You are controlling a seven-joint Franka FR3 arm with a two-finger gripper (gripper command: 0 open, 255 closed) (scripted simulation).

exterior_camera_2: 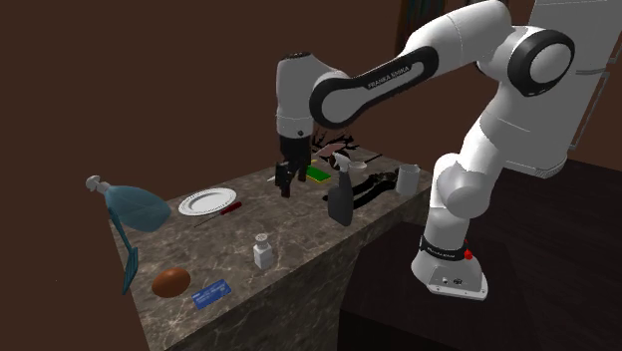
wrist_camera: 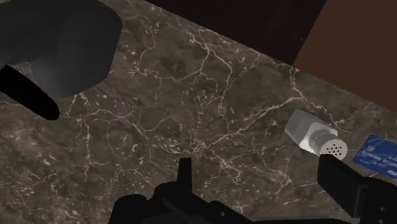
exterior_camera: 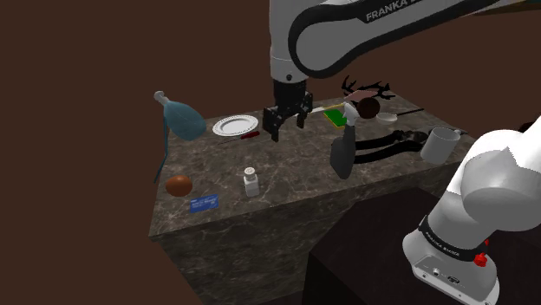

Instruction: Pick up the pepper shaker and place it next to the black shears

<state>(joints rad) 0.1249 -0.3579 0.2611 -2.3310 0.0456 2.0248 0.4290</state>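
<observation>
Near the marble counter's (exterior_camera: 286, 201) front edge the white pepper shaker (exterior_camera: 251, 181) stands upright, a blue card (exterior_camera: 203, 204) near it. Farther back the gripper (exterior_camera: 288, 127) hangs above the counter, fingers apart and holding nothing, well apart from the shaker. The black shears (exterior_camera: 386, 141) lie behind a dark spray bottle (exterior_camera: 342, 158) toward the shoulder view's right, far from the shaker

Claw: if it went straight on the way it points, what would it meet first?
Probably the bare veined countertop: the claw points down at it, open, and the white shaker stands off to one side of that line.
</observation>
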